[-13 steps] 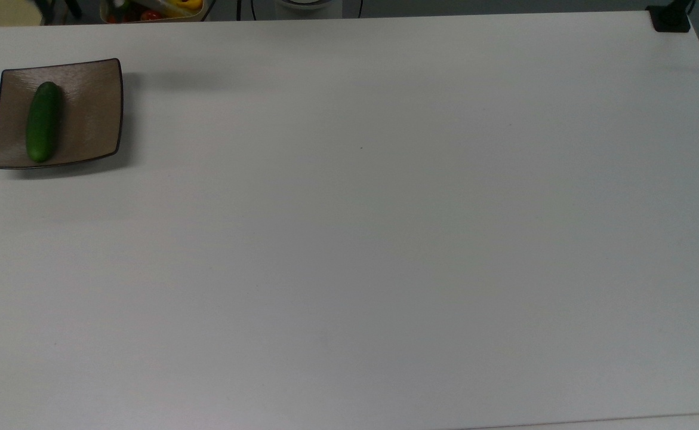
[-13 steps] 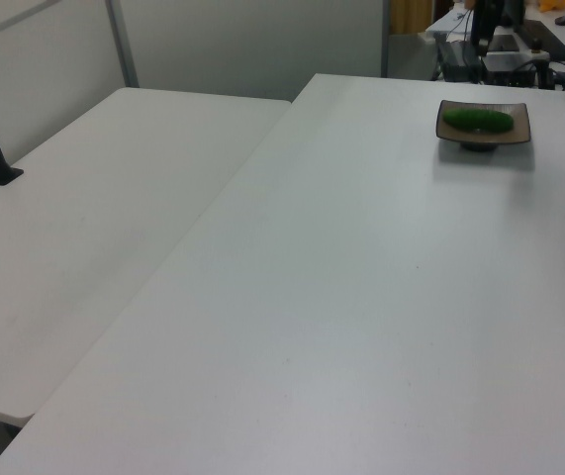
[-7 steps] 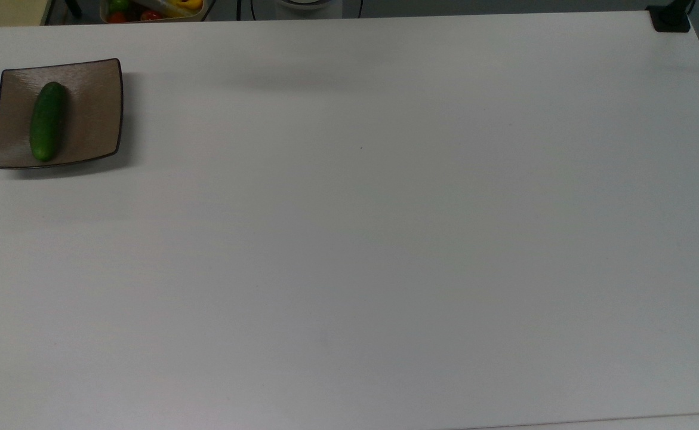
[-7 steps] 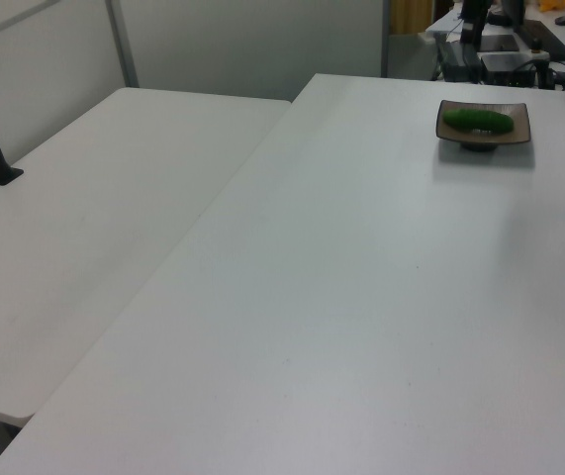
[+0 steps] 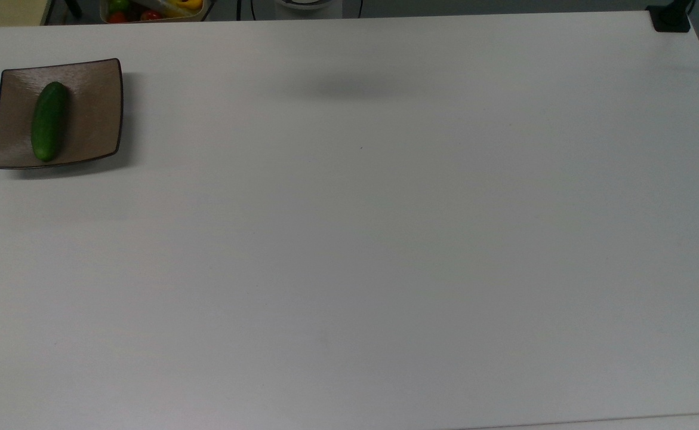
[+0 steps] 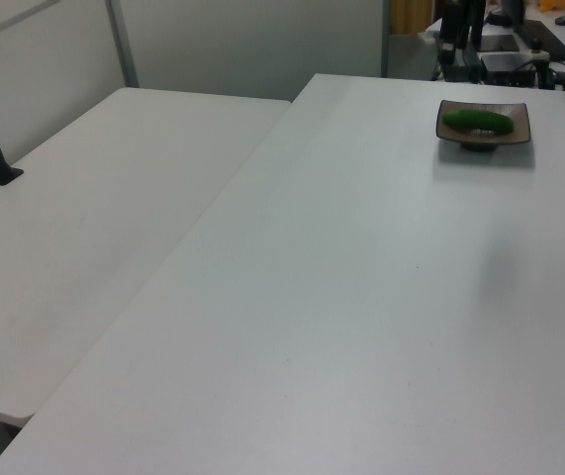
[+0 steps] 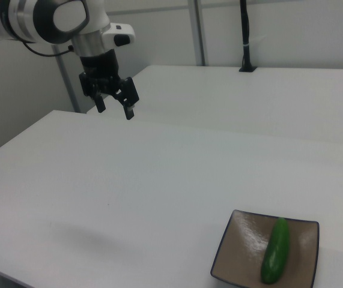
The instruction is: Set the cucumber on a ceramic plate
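White table (image 5: 349, 239), top view: cucumber (image 5: 49, 121) lies lengthwise inside ceramic plate (image 5: 95, 113) at the top view's far left. Left view: same, plate at the far corner. Right view: gripper (image 7: 115, 105) empty, fingers spread, raised well apart from the plate. Placement looks done; nothing evidently left.
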Robot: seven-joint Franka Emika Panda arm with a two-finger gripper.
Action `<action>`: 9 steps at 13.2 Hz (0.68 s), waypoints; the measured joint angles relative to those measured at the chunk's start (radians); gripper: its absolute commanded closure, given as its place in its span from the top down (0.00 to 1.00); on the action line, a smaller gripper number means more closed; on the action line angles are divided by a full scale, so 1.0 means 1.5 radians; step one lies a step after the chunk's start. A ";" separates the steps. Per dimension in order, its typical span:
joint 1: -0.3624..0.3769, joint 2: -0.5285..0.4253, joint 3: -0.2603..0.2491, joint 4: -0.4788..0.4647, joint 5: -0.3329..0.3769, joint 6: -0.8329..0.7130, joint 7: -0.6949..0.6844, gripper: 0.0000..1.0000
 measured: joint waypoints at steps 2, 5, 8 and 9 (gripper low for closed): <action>0.004 0.003 0.002 -0.002 0.000 0.004 0.000 1.00; 0.011 0.008 0.002 -0.012 0.000 0.025 -0.019 1.00; 0.013 0.018 0.002 -0.018 0.000 0.060 -0.048 1.00; 0.013 0.021 0.002 -0.018 0.000 0.066 -0.054 1.00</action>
